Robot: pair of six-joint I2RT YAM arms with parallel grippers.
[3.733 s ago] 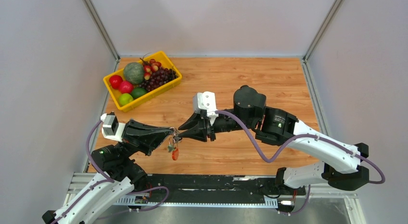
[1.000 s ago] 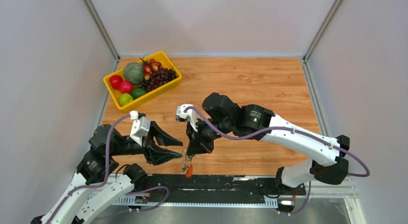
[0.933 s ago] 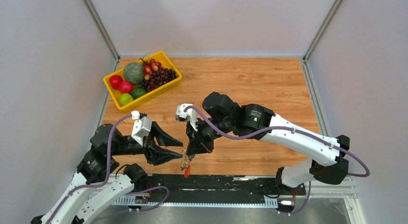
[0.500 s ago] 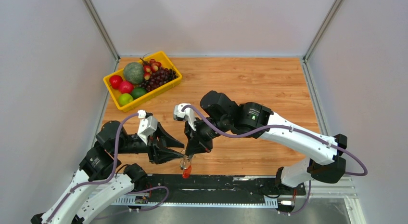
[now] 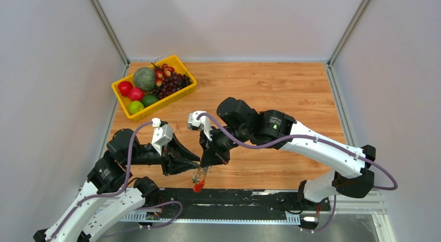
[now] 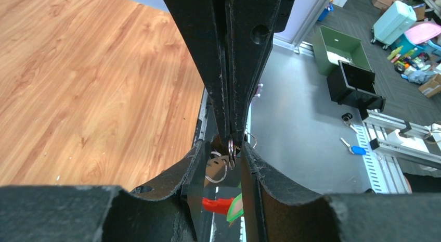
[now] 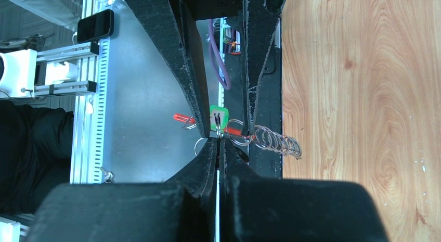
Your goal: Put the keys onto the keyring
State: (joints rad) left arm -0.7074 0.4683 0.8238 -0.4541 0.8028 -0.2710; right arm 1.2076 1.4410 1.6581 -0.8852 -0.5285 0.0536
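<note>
My right gripper (image 5: 204, 163) is shut on a metal ring of the keyring (image 5: 197, 178), which hangs below it over the table's near edge, with its red tag (image 5: 198, 187) lowest. My left gripper (image 5: 192, 162) is open, its fingers on either side of the right fingertips. In the left wrist view the left gripper (image 6: 222, 148) straddles the right gripper (image 6: 230, 138); the rings (image 6: 217, 169), red tag (image 6: 218, 204) and green bit (image 6: 236, 208) hang beyond. In the right wrist view the right gripper (image 7: 218, 141) pinches the ring; a chain of rings (image 7: 270, 140) trails off. I cannot make out a separate key.
A yellow basket (image 5: 121, 101) of fruit stands at the table's back left. The black rail (image 5: 249, 198) runs along the near edge under the hanging bunch. Grey walls close in both sides.
The left gripper let go of the bunch and the right one took it over to the near edge. In the last second the open left gripper edged in around the right fingertips.
</note>
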